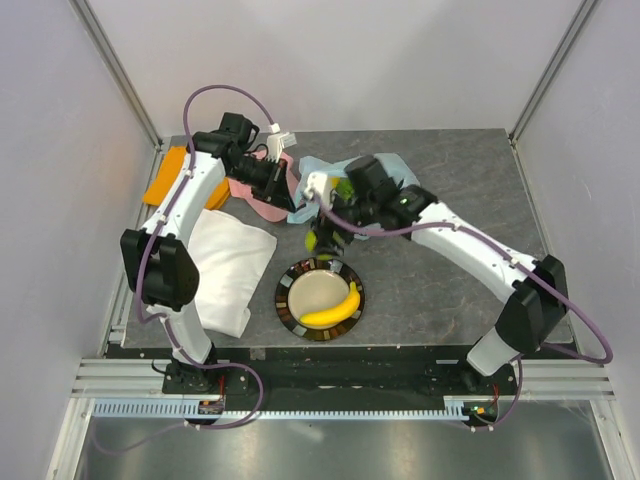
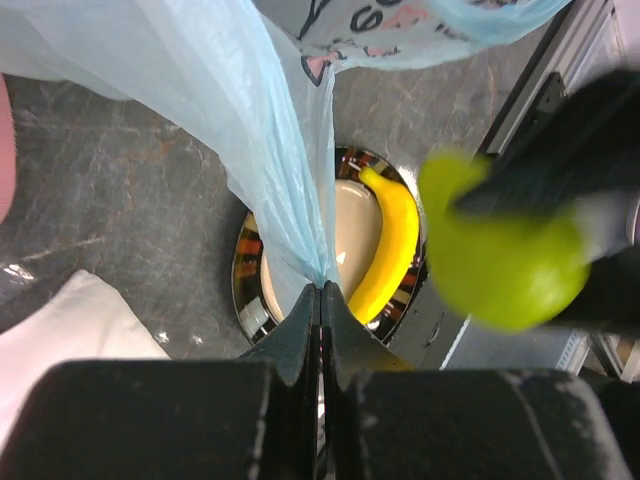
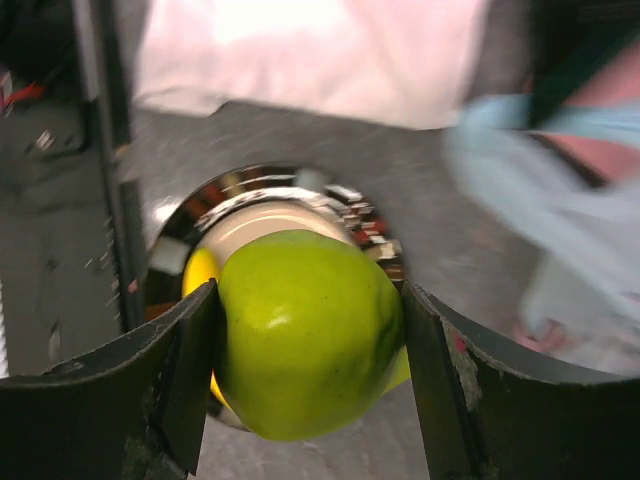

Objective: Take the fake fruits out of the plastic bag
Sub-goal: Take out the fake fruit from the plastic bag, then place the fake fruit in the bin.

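**Right gripper (image 3: 310, 375) holds a green fruit (image 3: 310, 330) above the plate (image 1: 286, 300); left gripper (image 2: 320, 296) pinches the plastic bag (image 2: 240, 100)**

- Right gripper: jaws spread wide, one finger flat on each flank of the green fruit. Apple or pear, I cannot tell. It hangs over the plate, toward the far rim.
- Left gripper: jaws fully closed on a gathered fold of the bag film, lifted clear of the table (image 1: 450, 180) beyond the plate's far-left side. The film drapes taut from the pinch.
- Banana (image 1: 335, 308) lies on the plate, along its near-right curve.
- White cloth (image 1: 232, 262) sits flat to the left of the plate, not involved.
- Whatever else is in the bag shows only as a bit of yellow and green beside the right arm.

Handling, judged:
- The fruit looks like a hard, glossy plastic shell, probably hollow and light. Its smooth, rounded skin will tend to squirt out of flat fingers. The grip should span the widest girth, as it does here, and stay firm without crushing.
- The fruit may roll against the banana or off the rim, so release it low over the plate's centre.
- The bag is thin, limp and clingy, with no stiffness of its own. It is best held at a handle or bunched edge so the mouth gapes toward the plate for the next reach.
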